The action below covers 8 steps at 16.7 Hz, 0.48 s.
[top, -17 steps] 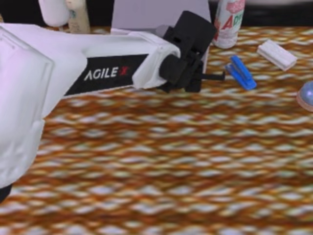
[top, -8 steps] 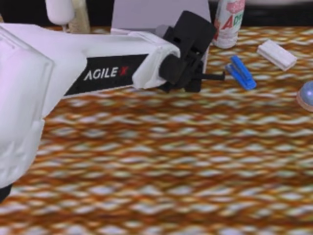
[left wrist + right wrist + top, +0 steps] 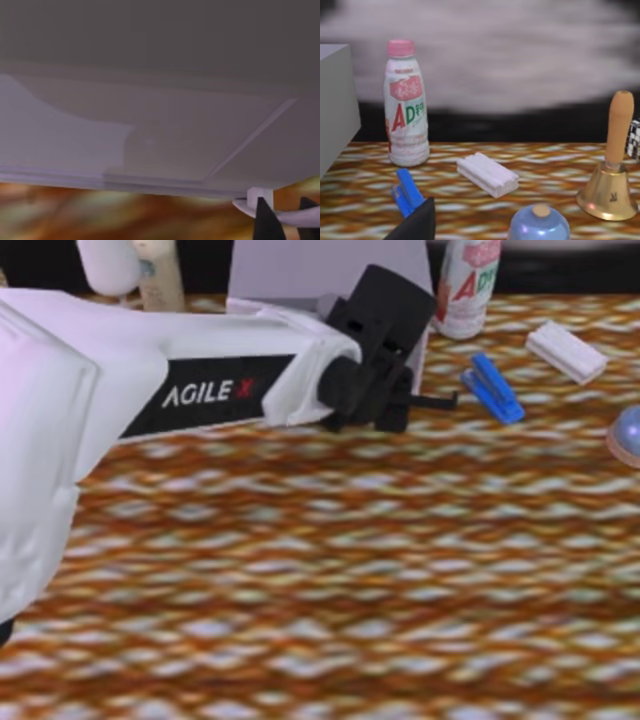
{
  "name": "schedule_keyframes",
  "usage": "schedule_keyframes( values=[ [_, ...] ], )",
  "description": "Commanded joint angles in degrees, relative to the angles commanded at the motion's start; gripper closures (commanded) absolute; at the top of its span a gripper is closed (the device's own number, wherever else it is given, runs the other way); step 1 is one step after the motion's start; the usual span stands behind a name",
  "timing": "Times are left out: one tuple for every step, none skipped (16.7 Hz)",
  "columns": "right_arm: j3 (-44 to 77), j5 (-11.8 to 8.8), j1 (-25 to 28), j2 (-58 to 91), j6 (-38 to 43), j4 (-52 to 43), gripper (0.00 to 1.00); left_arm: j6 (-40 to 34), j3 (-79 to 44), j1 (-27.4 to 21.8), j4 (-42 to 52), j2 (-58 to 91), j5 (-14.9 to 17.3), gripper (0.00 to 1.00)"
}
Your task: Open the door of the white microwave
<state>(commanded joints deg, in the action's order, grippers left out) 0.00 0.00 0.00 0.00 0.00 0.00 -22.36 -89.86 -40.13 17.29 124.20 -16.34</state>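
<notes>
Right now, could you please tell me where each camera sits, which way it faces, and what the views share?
Top view: above the table, looking down; shows the left arm and left gripper at the white microwave.
Left wrist view: on the left arm, close against the door; gripper fingertips by the handle.
Right wrist view: on the right arm, facing the bottle, white block, blue stapler, bell.
Top and right wrist views share bottle, block, stapler.

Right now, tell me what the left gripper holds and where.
Cannot tell: the left gripper straddles the handle of the door, but a firm grip is not visible. Right arm idle at right.
</notes>
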Motion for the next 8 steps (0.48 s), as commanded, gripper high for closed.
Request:
schedule_keyframes(
  values=[
    [0.0, 0.0, 0.0, 0.0, 0.0, 0.0, 0.0, 0.3, 0.4, 0.1, -0.1, -0.1, 0.1, 1.0],
    [0.0, 0.0, 0.0, 0.0, 0.0, 0.0, 0.0, 0.3, 0.4, 0.1, -0.1, -0.1, 0.1, 1.0],
    [0.0, 0.0, 0.0, 0.0, 0.0, 0.0, 0.0, 0.3, 0.4, 0.1, -0.1, -0.1, 0.1, 1.0],
    [0.0, 0.0, 0.0, 0.0, 0.0, 0.0, 0.0, 0.3, 0.4, 0.1, -0.1, -0.1, 0.1, 1.0],
    [0.0, 0.0, 0.0, 0.0, 0.0, 0.0, 0.0, 0.3, 0.4, 0.1, -0.1, -0.1, 0.1, 1.0],
    [0.0, 0.0, 0.0, 0.0, 0.0, 0.0, 0.0, 0.3, 0.4, 0.1, -0.1, -0.1, 0.1, 1.0],
    [0.0, 0.0, 0.0, 0.0, 0.0, 0.0, 0.0, 0.3, 0.4, 0.1, -0.1, -0.1, 0.1, 1.0],
    [0.0, 0.0, 0.0, 0.0, 0.0, 0.0, 0.0, 0.3, 0.4, 0.1, -0.1, -0.1, 0.1, 1.0]
  ],
)
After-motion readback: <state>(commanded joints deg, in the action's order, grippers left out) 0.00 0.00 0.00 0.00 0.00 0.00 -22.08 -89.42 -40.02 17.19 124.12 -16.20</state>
